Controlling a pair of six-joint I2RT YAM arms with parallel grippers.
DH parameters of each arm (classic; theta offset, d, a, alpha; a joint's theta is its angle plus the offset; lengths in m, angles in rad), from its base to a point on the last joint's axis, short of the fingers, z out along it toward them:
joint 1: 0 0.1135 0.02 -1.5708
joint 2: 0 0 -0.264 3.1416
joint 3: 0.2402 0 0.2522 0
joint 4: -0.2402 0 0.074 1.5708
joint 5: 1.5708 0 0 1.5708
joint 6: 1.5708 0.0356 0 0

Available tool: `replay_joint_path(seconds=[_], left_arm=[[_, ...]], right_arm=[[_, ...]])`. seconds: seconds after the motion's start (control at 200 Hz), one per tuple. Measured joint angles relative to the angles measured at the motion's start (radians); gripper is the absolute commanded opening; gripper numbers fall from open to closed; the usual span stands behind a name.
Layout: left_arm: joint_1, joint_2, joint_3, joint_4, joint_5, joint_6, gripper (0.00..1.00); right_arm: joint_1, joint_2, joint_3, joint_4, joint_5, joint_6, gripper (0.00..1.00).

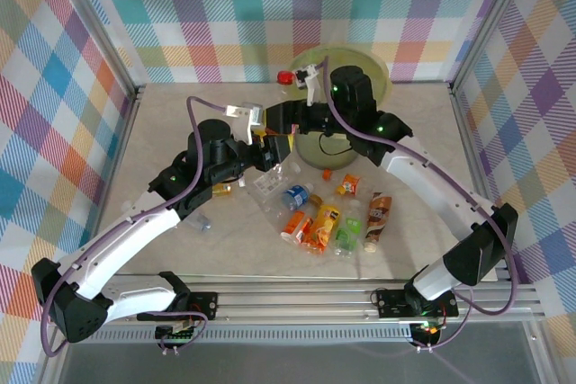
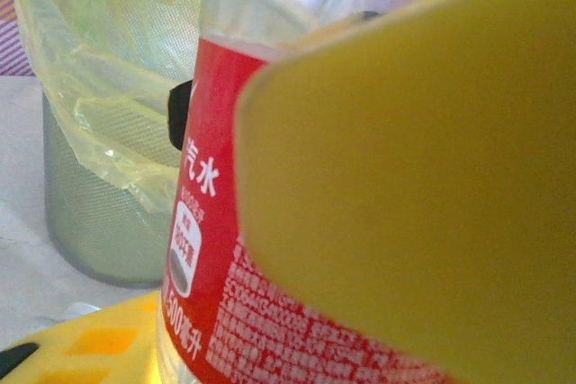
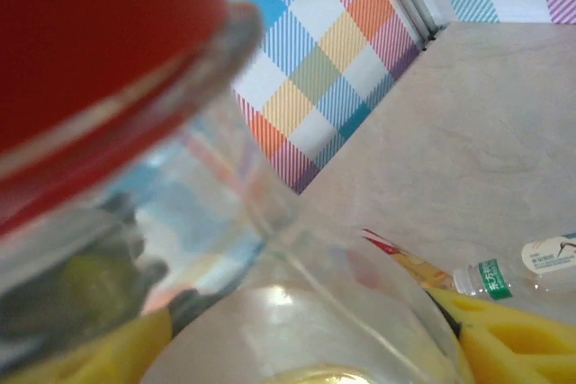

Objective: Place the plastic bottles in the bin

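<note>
**A:** Left of centre, top view. What's the left gripper (image 1: pixel 268 143) doing?
**B:** About half open. Yellow pads (image 2: pixel 405 177) are clamped on the red-labelled bottle (image 2: pixel 211 249), held just beside the bin (image 1: pixel 360 62), which is at upper centre.
**A:** Middle of the frame?
**B:** Loose bottles (image 1: pixel 317 218) heaped on the table (image 1: pixel 180 114), below the bin.
**A:** Right gripper (image 3: pixel 297 343)?
**B:** A red-capped bottle (image 3: pixel 270 303) sits between its fingers, up near the neck. Can't tell if it's gripped, or if it's the bottle the left holds.
**A:** Handling?
**B:** Looks empty, so probably light, thin-walled, easily dented and slick. Take the labelled waist, not the tapering neck.
</note>
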Motion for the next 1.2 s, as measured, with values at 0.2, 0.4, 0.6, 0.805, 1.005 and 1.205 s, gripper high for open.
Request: replay_joint_path(seconds=[0.2, 0.4, 0.6, 0.805, 1.005, 1.205], left_arm=[[-0.004, -0.018, -0.012, 0.003, -0.017, 0.001, 0.96], [-0.004, -0.159, -0.076, -0.009, -0.088, 0.003, 1.00], [-0.004, -0.317, -0.133, -0.064, -0.238, 0.003, 1.00], [-0.004, -0.435, -0.186, -0.200, -0.441, -0.001, 1.00], [-0.004, -0.512, -0.219, -0.323, -0.620, -0.035, 1.00], [-0.004, -0.557, -0.247, -0.426, -0.735, -0.089, 1.00]], right_arm=[[0.006, 0.000, 0.018, -0.024, 0.048, -0.034, 0.41], [-0.008, 0.000, 0.128, -0.134, 0.172, -0.108, 0.39], [-0.079, 0.029, 0.375, -0.190, 0.269, -0.177, 0.36], [-0.174, 0.159, 0.648, -0.226, 0.349, -0.232, 0.33], [-0.258, 0.375, 0.850, -0.303, 0.393, -0.262, 0.32], [-0.304, 0.548, 0.875, -0.407, 0.400, -0.270, 0.32]])
